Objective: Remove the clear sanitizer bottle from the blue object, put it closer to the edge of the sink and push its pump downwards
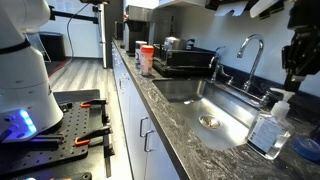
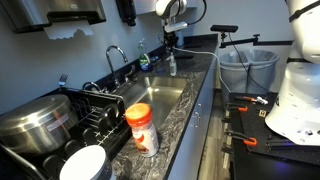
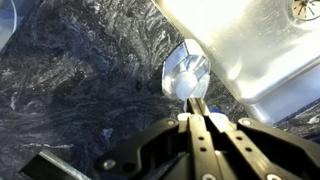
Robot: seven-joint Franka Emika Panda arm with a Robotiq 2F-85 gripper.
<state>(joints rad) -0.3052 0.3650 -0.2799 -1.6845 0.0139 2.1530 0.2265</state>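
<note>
on the dark stone countertop [image 3: 80, 90], just beside the rim of the sink [image 1: 185, 90], the clear sanitizer bottle [image 1: 268, 130] stands upright. it is off the blue object [image 1: 309, 149], which lies near it at the frame's edge. the gripper [image 3: 201, 110] hangs over the bottle with its fingers drawn together and nothing between them. in the wrist view their tips sit at the pump [image 3: 186, 76], though i cannot tell whether they touch it. the bottle looks light, and its smooth plastic walls look slippery and a little yielding, so an off-centre shove would likely tip it or make it skate. the pump is the stiff part and probably springs back. the best place to press is the flat crown of the head, straight down, not the nozzle. for a lift, grip the flat sides below the collar.
</note>
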